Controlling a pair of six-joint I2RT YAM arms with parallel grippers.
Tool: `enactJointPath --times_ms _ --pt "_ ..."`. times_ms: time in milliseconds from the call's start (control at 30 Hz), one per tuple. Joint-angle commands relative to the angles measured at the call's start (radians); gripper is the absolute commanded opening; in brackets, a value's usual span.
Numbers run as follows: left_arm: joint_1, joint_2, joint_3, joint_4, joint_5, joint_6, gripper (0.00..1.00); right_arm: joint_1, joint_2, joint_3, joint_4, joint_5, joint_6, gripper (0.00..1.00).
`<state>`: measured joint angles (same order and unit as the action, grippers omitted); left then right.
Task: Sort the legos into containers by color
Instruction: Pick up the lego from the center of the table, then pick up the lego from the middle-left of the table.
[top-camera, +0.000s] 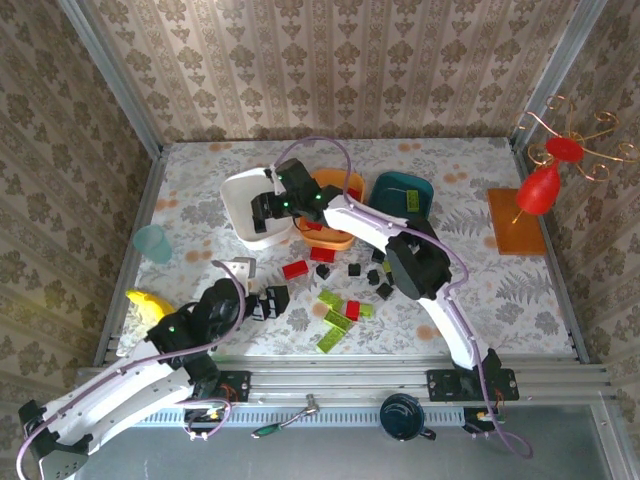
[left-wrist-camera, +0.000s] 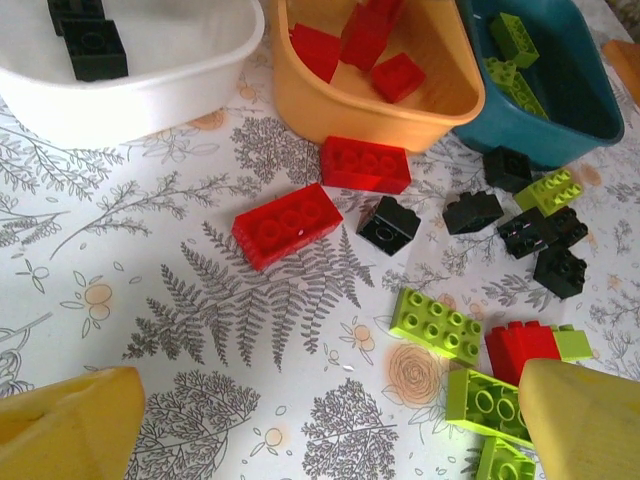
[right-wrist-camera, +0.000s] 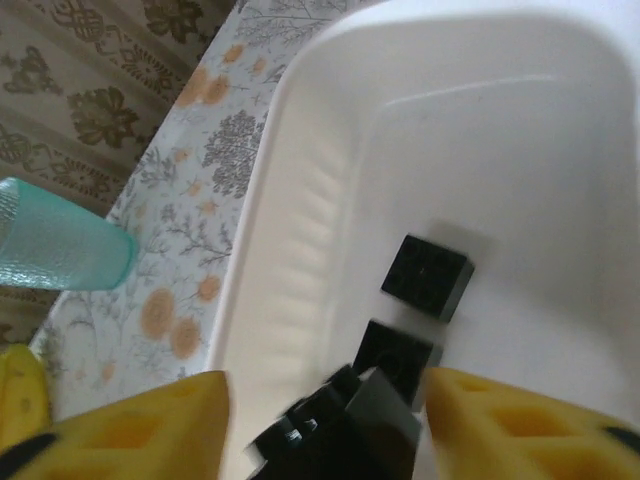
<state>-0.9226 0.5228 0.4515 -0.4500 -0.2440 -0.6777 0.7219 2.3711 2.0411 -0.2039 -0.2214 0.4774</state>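
Observation:
My right gripper (right-wrist-camera: 325, 400) hangs open over the white tub (right-wrist-camera: 300, 230). A blurred black brick (right-wrist-camera: 340, 435) sits loose between its yellow fingers, above two black bricks (right-wrist-camera: 427, 275) on the tub floor. From above, this gripper (top-camera: 272, 205) is inside the white tub (top-camera: 240, 205), left of the orange tub (top-camera: 335, 240) and teal tub (top-camera: 400, 190). My left gripper (left-wrist-camera: 330, 410) is open and empty, well above the table. Ahead of it lie two red bricks (left-wrist-camera: 287, 225), several black ones (left-wrist-camera: 389, 224) and lime ones (left-wrist-camera: 435, 323). The orange tub (left-wrist-camera: 350, 115) holds red bricks, the teal tub (left-wrist-camera: 560, 140) lime ones.
A pale-blue cup (top-camera: 153, 243) stands left of the white tub. An orange mat (top-camera: 515, 220) with a red ornament on a wire stand (top-camera: 540, 185) is at the far right. A yellow object (top-camera: 140, 305) lies at the left edge.

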Motion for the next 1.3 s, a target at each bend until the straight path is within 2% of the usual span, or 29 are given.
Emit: enactJointPath --times_ms 0,67,233,400,533,667,767,1167,1267 --pt "-0.007 0.017 -0.01 -0.001 0.05 0.001 0.97 -0.011 -0.009 0.034 -0.052 -0.044 0.04 0.66" --pt "-0.008 0.053 -0.004 0.014 0.087 0.017 0.97 -0.017 -0.071 -0.043 -0.009 -0.031 0.04 0.69" --pt "-0.043 0.231 0.024 0.084 0.213 0.08 0.95 -0.06 -0.306 -0.365 0.156 -0.007 0.067 0.71" --pt "-0.202 0.469 0.099 0.092 0.213 0.166 0.84 -0.122 -0.519 -0.679 0.27 -0.012 0.108 0.71" --pt "-0.304 0.671 0.163 0.13 0.239 0.207 0.77 -0.15 -0.652 -0.853 0.303 -0.012 0.105 0.72" --pt "-0.361 0.86 0.264 0.099 0.231 0.251 0.68 -0.151 -0.744 -0.962 0.292 0.005 0.083 0.72" --pt "-0.389 0.954 0.337 0.044 0.194 0.269 0.65 -0.154 -0.811 -1.024 0.287 0.018 0.075 0.72" --pt "-0.407 1.081 0.36 0.014 0.129 0.26 0.58 -0.17 -1.005 -1.136 0.255 0.04 0.052 0.73" --pt "-0.41 1.108 0.362 0.017 0.116 0.263 0.53 -0.177 -1.025 -1.156 0.26 0.043 0.058 0.74"
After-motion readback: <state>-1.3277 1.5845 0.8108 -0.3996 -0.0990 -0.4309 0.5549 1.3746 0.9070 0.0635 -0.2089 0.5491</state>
